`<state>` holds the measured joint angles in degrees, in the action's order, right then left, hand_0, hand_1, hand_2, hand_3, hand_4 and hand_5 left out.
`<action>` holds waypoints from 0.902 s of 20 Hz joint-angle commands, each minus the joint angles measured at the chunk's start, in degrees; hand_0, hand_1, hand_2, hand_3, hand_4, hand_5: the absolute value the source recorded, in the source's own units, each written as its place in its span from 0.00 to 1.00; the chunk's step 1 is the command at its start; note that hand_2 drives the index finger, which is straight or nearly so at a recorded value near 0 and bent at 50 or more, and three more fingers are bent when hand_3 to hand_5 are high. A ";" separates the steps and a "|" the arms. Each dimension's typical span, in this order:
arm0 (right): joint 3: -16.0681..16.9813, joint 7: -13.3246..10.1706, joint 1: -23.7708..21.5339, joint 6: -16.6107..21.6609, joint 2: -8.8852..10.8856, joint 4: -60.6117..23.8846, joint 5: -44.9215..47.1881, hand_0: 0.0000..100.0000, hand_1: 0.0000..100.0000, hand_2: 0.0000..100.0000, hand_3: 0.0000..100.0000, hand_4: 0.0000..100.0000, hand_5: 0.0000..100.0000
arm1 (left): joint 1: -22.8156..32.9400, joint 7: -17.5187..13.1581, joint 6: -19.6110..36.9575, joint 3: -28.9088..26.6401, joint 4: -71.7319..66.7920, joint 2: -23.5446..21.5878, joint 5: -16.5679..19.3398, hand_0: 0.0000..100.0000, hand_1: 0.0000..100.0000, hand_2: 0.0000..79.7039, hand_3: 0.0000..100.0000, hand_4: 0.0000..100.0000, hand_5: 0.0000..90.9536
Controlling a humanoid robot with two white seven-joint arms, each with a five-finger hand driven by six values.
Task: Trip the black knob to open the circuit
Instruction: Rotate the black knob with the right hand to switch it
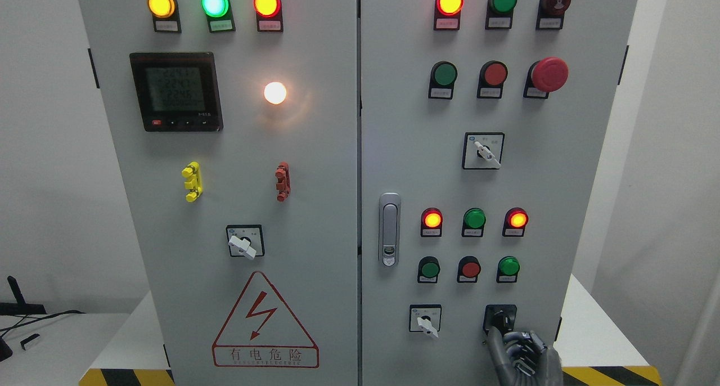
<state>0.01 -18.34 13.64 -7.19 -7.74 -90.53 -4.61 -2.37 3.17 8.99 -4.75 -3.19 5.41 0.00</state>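
Fingers (pixel 498 334) of the right hand (pixel 523 355) are curled up against the black knob (pixel 500 318), low on the cabinet's right door (pixel 585 206), bottom row, just right of a white-handled selector (pixel 426 320). One digit tip touches the knob's lower left edge; the rest are bunched below it. You can't tell from the head view whether they actually pinch the knob or only rest on it, since the knob is dark on a dark plate and partly hidden. Left hand isn't in view. For the step, judging by the layout: get thumb and index on opposite sides of the knob handle before you twist, w/ the wrist axis lined up on the knob centre, so the turn comes from wrist roll and not from sliding along the panel. Don't push up: the green button (pixel 508 266) and red button (pixel 469 269) sit close above, and the white selector is near on the left. Turn until you feel the detent, then stop; which way trips it isn't readable here. As for containers: the only enclosure is the cabinet itself, both doors shut, latch handle (pixel 389 228) flush, contents hidden. Left door (pixel 326 149) shows a meter (pixel 175 91), lit lamps and a shock-warning triangle (pixel 264 321).
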 commanded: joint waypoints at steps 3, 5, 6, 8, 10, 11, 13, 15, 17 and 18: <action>-0.98 0.14 0.16 0.34 -0.08 0.00 0.04 0.29 0.67 0.61 0.87 0.89 0.99 | 0.00 0.00 -0.03 0.00 -0.06 0.04 1.76 0.12 0.39 0.00 0.00 0.00 0.00; -1.15 0.15 0.16 0.34 0.01 -0.09 0.04 0.29 0.67 0.61 0.87 0.89 0.99 | 0.00 0.00 -0.03 0.00 0.03 -0.05 1.76 0.12 0.39 0.00 0.00 0.00 0.00; -1.24 0.15 0.16 0.34 -0.08 -0.09 0.04 0.29 0.67 0.61 0.87 0.89 0.99 | 0.00 0.00 -0.03 0.00 -0.06 -0.05 1.76 0.12 0.39 0.00 0.00 0.00 0.00; -1.33 0.15 0.16 0.34 0.01 -0.09 0.13 0.29 0.67 0.61 0.87 0.89 0.99 | 0.00 0.00 -0.03 0.00 0.03 0.04 1.76 0.12 0.39 0.00 0.00 0.00 0.00; -1.33 0.15 0.16 0.34 0.01 0.00 0.21 0.29 0.67 0.61 0.87 0.89 0.99 | 0.00 0.00 -0.03 0.00 0.03 -0.05 1.76 0.12 0.39 0.00 0.00 0.00 0.00; -1.33 0.23 0.16 0.34 0.01 0.00 0.82 0.29 0.67 0.61 0.87 0.89 0.99 | 0.00 0.00 -0.03 0.00 0.03 0.04 1.76 0.12 0.39 0.00 0.00 0.00 0.00; -1.33 0.32 0.16 0.25 0.01 0.00 2.32 0.29 0.67 0.61 0.87 0.89 0.99 | 0.00 0.00 -0.03 0.00 0.03 0.04 1.76 0.12 0.39 0.00 0.00 0.00 0.00; -1.33 0.85 0.16 0.16 -0.08 0.00 2.50 0.29 0.67 0.61 0.87 0.89 0.99 | 0.00 0.00 -0.03 0.00 0.03 -0.05 1.76 0.12 0.39 0.00 0.00 0.00 0.00; -1.33 0.85 0.16 0.16 -0.08 0.00 2.59 0.29 0.67 0.61 0.87 0.90 0.99 | 0.00 0.00 -0.03 0.00 -0.06 -0.04 1.76 0.12 0.39 0.00 0.00 0.00 0.00; -1.33 0.85 0.16 0.16 -0.08 0.00 2.59 0.29 0.67 0.61 0.87 0.90 0.99 | 0.00 0.00 -0.03 0.00 -0.06 -0.05 1.76 0.12 0.39 0.00 0.00 0.00 0.00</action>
<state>0.01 -17.53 13.79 -6.89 -7.78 -90.55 -2.84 -2.37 3.17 8.99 -4.75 -3.19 5.41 0.00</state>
